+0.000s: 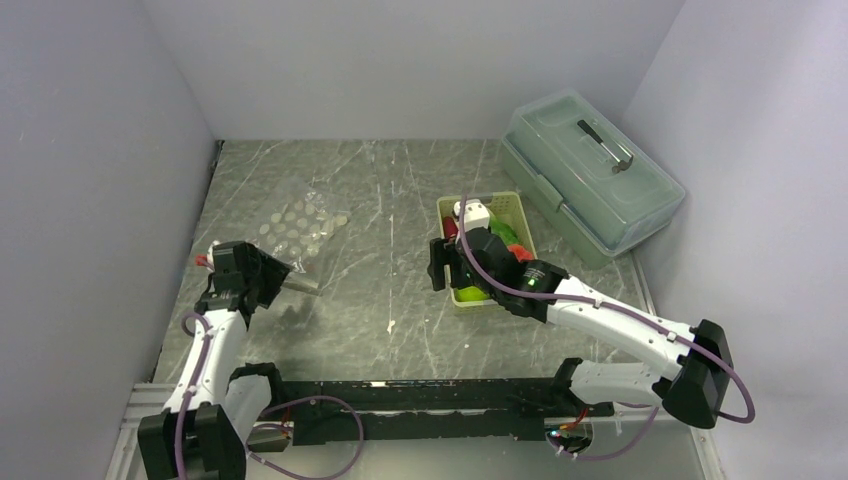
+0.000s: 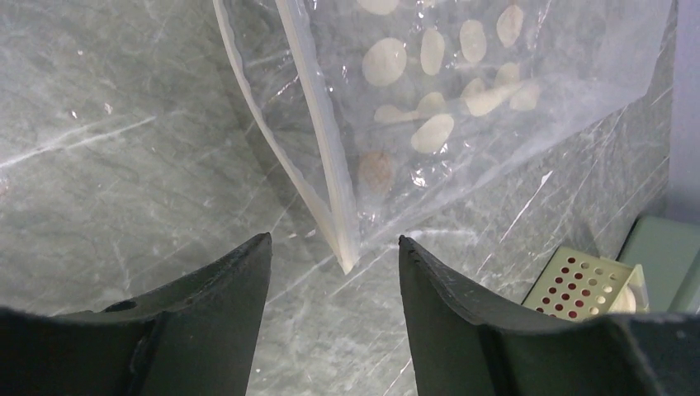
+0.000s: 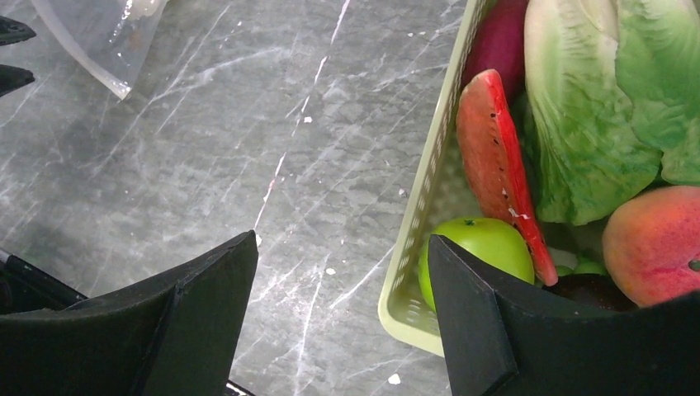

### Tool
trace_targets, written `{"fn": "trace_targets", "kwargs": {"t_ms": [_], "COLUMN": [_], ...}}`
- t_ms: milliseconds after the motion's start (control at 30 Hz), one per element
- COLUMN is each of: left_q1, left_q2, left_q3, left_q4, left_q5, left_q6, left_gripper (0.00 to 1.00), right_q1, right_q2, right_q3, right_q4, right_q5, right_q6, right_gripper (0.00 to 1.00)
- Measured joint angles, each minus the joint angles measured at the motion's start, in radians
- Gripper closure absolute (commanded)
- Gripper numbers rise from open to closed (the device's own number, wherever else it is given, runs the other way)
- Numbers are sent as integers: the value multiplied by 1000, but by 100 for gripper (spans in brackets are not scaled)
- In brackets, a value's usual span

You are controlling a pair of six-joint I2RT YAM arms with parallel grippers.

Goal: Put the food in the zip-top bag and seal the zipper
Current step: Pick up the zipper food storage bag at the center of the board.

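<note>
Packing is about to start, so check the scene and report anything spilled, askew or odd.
Nothing stands out. The food all sits inside the basket, none spilled onto the table. The zip-top bag lies empty on the table, the end of its zipper between the open jaws of the left gripper. The lidded box is closed.

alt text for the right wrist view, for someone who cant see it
The open right claw straddles the rim of a pale green basket holding a green ball, a watermelon slice, lettuce and a peach-coloured ball. Grey marble table fills the left, with a clear bag corner at top left.
</note>
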Motion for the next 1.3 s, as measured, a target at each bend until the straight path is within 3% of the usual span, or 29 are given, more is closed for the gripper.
{"fn": "trace_targets", "kwargs": {"t_ms": [467,833,1200,1300], "left_q1": [78,125,151,153], "left_q2": [76,224,381,409], "left_q3": [-91,-135,-145,-145], "left_q4": [240,493,702,743], "left_q5": [34,74,106,106], "left_q6": [-21,-42,-48,-47], "left_gripper": [42,44,58,69], "right_q1": [0,0,0,0], "right_q2": [28,48,79,87], "right_q3": [0,0,0,0], "right_q4": [10,10,10,10], "right_q5": [-31,-31,-33,-38], "right_q6": [-16,-31,-48,-51], "right_gripper": [21,21,21,21]}}
